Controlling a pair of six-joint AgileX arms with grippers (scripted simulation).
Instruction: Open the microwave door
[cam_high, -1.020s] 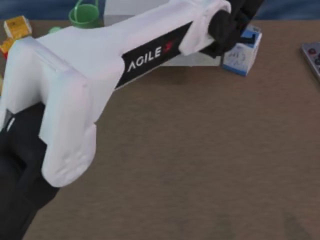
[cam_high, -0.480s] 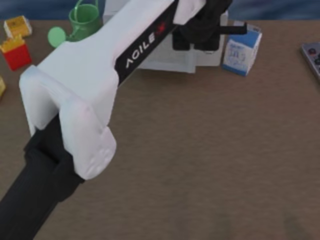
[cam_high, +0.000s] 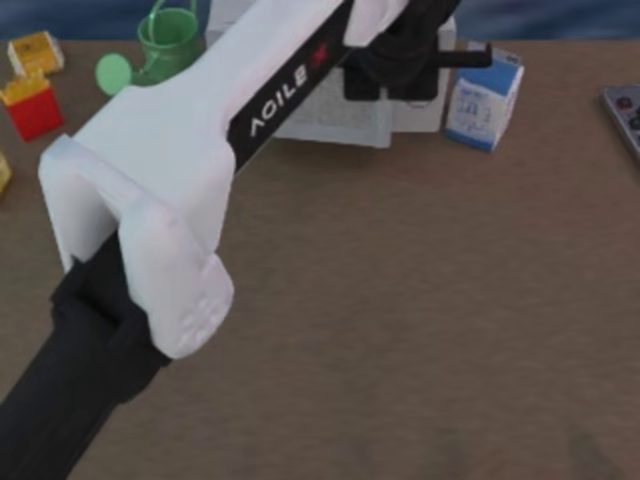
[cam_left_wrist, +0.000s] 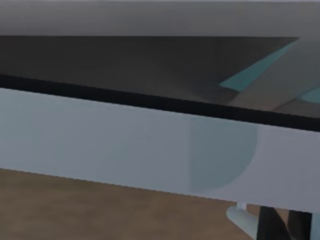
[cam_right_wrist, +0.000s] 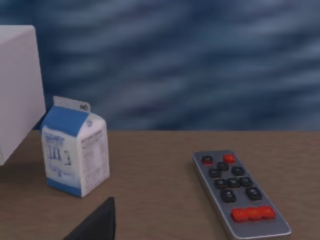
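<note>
The white microwave (cam_high: 425, 108) stands at the table's far middle, mostly under my left arm. Its door (cam_high: 335, 118) is swung out toward the front, away from the body. My left gripper (cam_high: 398, 72) sits over the door's handle edge. In the left wrist view the door's pale face (cam_left_wrist: 125, 145) fills the frame under the dark cavity (cam_left_wrist: 125, 60). The slim handle (cam_left_wrist: 242, 219) runs into my dark fingers (cam_left_wrist: 272, 226), which are shut on it. My right gripper is outside the top view; its wrist view shows one dark fingertip (cam_right_wrist: 95, 225) and the microwave's side (cam_right_wrist: 15, 90).
A blue-and-white milk carton (cam_high: 483, 100) (cam_right_wrist: 75, 152) stands right of the microwave. A grey remote (cam_high: 625, 115) (cam_right_wrist: 240, 192) lies at the right edge. A green watering can (cam_high: 165, 40), a red fries box (cam_high: 30, 105) and a yellow box (cam_high: 35, 50) sit far left.
Over the last second my left arm swung to the left and the door came out with it. Since half a second ago hardly anything has moved.
</note>
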